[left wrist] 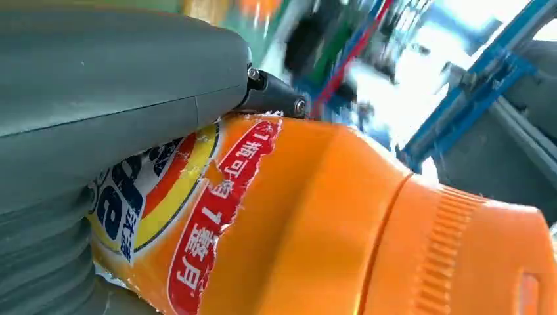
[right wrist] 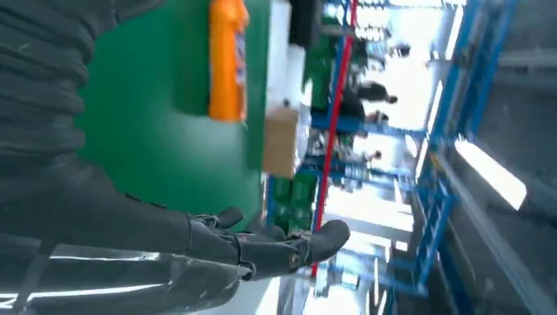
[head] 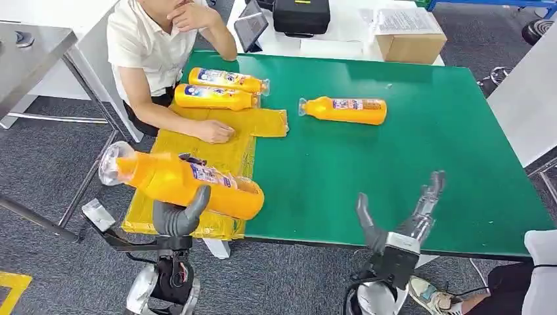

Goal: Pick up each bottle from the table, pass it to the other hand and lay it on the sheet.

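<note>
My left hand (head: 180,216) grips an orange bottle (head: 184,182) with a clear cap, held lying sideways above the near end of the yellow sheet (head: 217,154). In the left wrist view the bottle (left wrist: 315,223) and its label are close against my thumb (left wrist: 118,92). Two more orange bottles (head: 226,81) (head: 213,98) lie on the sheet's far end. Another orange bottle (head: 345,109) lies on the green table (head: 427,151), also seen in the right wrist view as the bottle (right wrist: 226,59). My right hand (head: 401,216) is open over the table's near edge, empty, fingers (right wrist: 289,246) apart.
A person sits at the far left, one hand (head: 213,131) resting on the sheet. A tablet (head: 250,27), a black case (head: 301,16) and a cardboard box (head: 410,44) stand on the white table beyond. A grey table (head: 29,56) is at left.
</note>
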{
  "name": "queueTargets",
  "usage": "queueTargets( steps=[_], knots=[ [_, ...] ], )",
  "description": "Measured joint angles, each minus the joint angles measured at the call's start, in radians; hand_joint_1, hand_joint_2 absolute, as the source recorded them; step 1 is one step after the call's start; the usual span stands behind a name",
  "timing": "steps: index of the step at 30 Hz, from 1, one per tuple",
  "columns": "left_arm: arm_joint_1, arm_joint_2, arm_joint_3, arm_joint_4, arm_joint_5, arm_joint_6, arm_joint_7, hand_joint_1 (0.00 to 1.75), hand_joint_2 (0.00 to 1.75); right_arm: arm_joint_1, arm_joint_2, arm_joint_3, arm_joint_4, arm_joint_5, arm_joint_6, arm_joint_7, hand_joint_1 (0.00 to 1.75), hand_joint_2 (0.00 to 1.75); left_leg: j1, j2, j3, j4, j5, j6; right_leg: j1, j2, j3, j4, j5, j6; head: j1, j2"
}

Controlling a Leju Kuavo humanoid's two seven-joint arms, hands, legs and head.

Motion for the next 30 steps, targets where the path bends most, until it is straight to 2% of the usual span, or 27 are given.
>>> queueTargets(
  steps=[3,11,15,21,27,29,30],
  knots=[
    [-0.017,0.017,-0.006,0.027,-0.248,0.086,-0.054,1.75,1.75,0.015,-0.001,-0.010,-0.043,-0.018,0.000,0.000,0.00,1.75,0.000,0.001,0.000,0.000,0.000,0.000,0.000,0.000,0.000,0.000,0.000,0.000,0.000,0.000],
    [-0.032,0.039,-0.019,0.062,-0.254,0.101,-0.061,1.75,1.75,0.025,-0.001,-0.021,-0.087,-0.024,0.000,0.000,0.00,1.75,0.000,0.001,0.000,0.000,0.000,0.000,0.000,0.000,0.000,0.000,0.000,0.000,0.000,0.000],
    [-0.066,0.056,-0.051,0.126,-0.555,0.270,-0.059,1.75,1.75,0.025,-0.004,-0.019,-0.087,-0.030,0.000,0.000,0.00,1.75,0.000,0.000,0.000,0.000,0.000,0.000,0.000,0.000,0.000,0.000,0.000,0.000,0.000,0.000],
    [-0.090,0.073,-0.080,0.183,-0.611,0.286,-0.051,1.75,1.75,0.028,-0.007,-0.019,-0.087,-0.030,0.000,0.000,0.00,1.75,0.000,0.001,0.000,0.000,0.000,0.000,0.000,0.000,0.000,0.000,0.000,0.000,0.000,0.000],
    [-0.199,0.090,-0.137,0.351,-0.915,0.308,0.049,1.75,1.75,0.014,-0.006,-0.002,-0.064,-0.033,0.001,0.000,0.00,1.75,0.000,0.000,0.000,0.000,0.001,-0.001,0.000,0.000,0.000,0.000,0.000,0.000,0.000,0.000],
    [-0.255,0.091,-0.147,0.442,-0.983,0.304,0.057,1.75,1.75,0.000,-0.003,-0.001,-0.054,0.015,0.002,0.000,0.00,1.75,0.000,0.000,0.000,0.000,0.002,-0.001,0.000,0.000,0.000,0.001,0.001,0.000,0.000,0.000],
    [-0.286,0.091,-0.150,0.483,-0.993,0.292,0.059,1.69,1.75,-0.009,-0.001,-0.001,-0.050,0.032,0.002,0.000,0.00,0.00,0.000,0.000,0.000,0.000,0.002,-0.001,0.000,0.000,0.000,0.001,0.001,0.000,0.000,0.000]
  ],
)
